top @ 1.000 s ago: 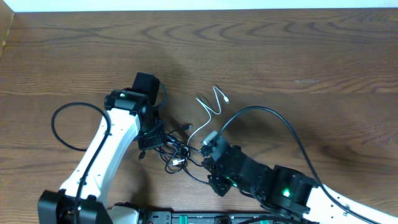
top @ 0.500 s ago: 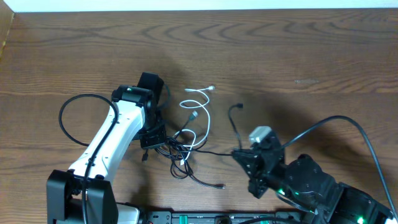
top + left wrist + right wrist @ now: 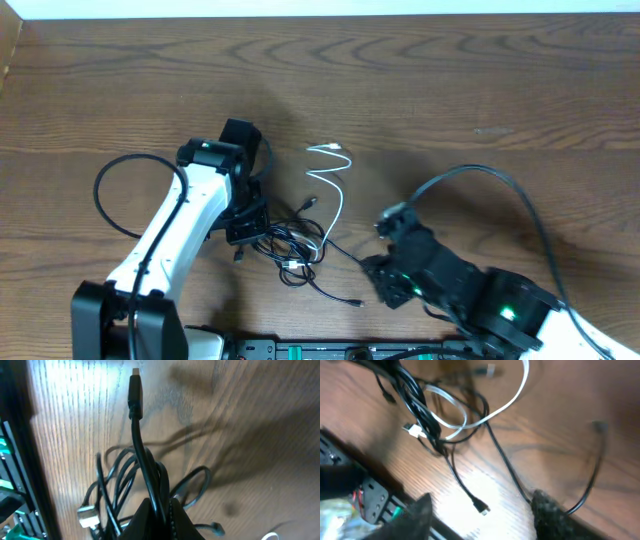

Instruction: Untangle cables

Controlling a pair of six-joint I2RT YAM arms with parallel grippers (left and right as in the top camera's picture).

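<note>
I see the wood table (image 3: 480, 90), with the cable tangle (image 3: 290, 245) lying near its front edge. My left gripper (image 3: 159, 506) is clamped on a black cable (image 3: 136, 435) at the tangle's left side. My right gripper (image 3: 484, 502) stands spread wide just right of the tangle. A white cable (image 3: 516, 396) loops through the tangle.

Black cables (image 3: 285, 243) sit bunched in a loose knot on the surface. White cable (image 3: 342, 193) threads through the knot and snakes off the far side, its free end well clear. One black strand (image 3: 142, 455) is pinched in the left hand (image 3: 157, 507). Another trails out, plug (image 3: 356, 301) lying flat.
</note>
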